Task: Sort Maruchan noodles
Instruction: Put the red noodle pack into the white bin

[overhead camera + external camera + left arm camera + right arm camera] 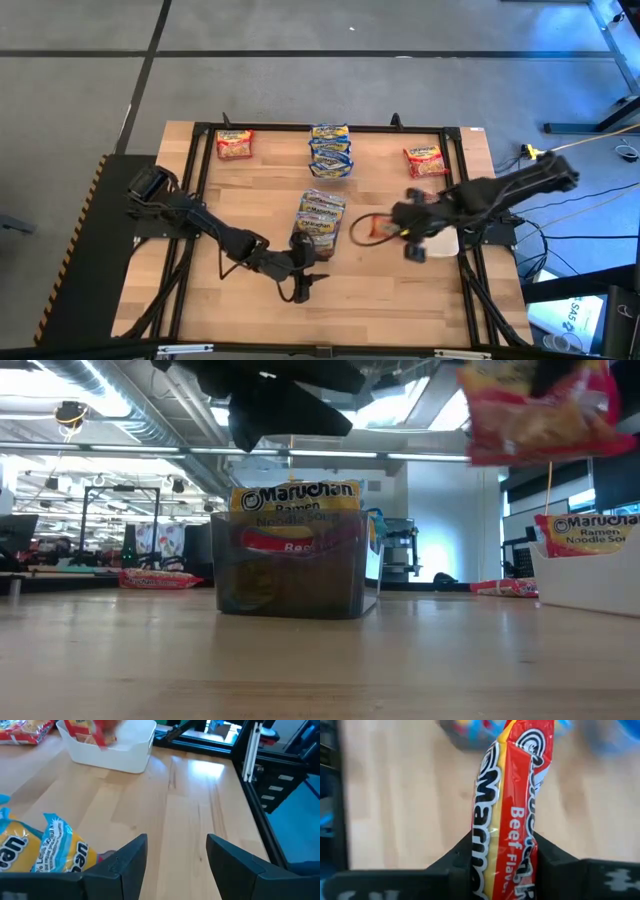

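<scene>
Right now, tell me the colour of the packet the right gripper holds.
Red with yellow packet, clearest in right wrist view.

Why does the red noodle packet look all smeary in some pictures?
Low view: the red packet is blurred, raised close to the lens. Left wrist view: smeared over the white bin. Right wrist view: sharp in the right gripper, the table behind blurred.

The desk [400, 290] shows pale wood planks, smooth, with a soft satin sheen and visible grain. The red packet [512, 815] pinched in the right hand [505, 870] is glossy plastic film, crinkled, catching highlights along its edge. That hand's fingers [455, 865] look like matt black plastic, faintly textured. By the left hand [175, 855], blue-and-yellow packets [45, 850] gleam with shiny wrap. The white bin [115, 747] is smooth, dull-finish plastic. The tub [290, 565] is smoky see-through plastic. The frame [330, 127] is matt black metal.
</scene>
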